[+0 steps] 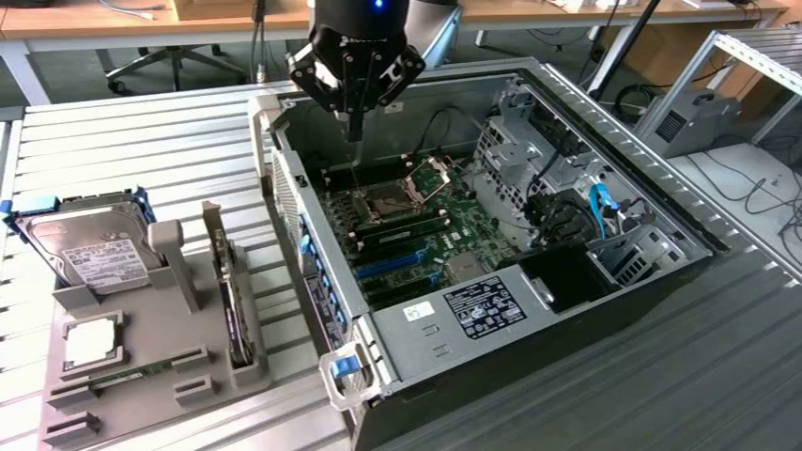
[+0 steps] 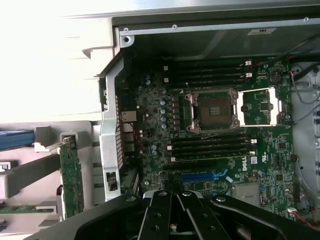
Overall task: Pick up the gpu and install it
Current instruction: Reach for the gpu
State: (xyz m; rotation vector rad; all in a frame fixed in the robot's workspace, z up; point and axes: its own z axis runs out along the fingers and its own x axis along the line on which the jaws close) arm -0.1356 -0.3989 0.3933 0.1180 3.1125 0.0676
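Gpu (image 1: 233, 305): stood on edge in a slot of the grey holder (image 1: 145, 399), well apart from the gripper (image 1: 355, 132), beyond the case wall; probably racked upright to offer an edge for gripping. Gripper: pressed together, holding nothing, hung over the open computer case (image 1: 285, 197), above its motherboard (image 1: 464, 230). Set on a slatted metal counter (image 1: 126, 141); desks and office chair (image 1: 169, 61) beyond the gripper.

Lower edge of the gpu (image 1: 233, 310) out of sight inside the gray holder (image 1: 157, 423); hard drive (image 1: 94, 249) label illegible.
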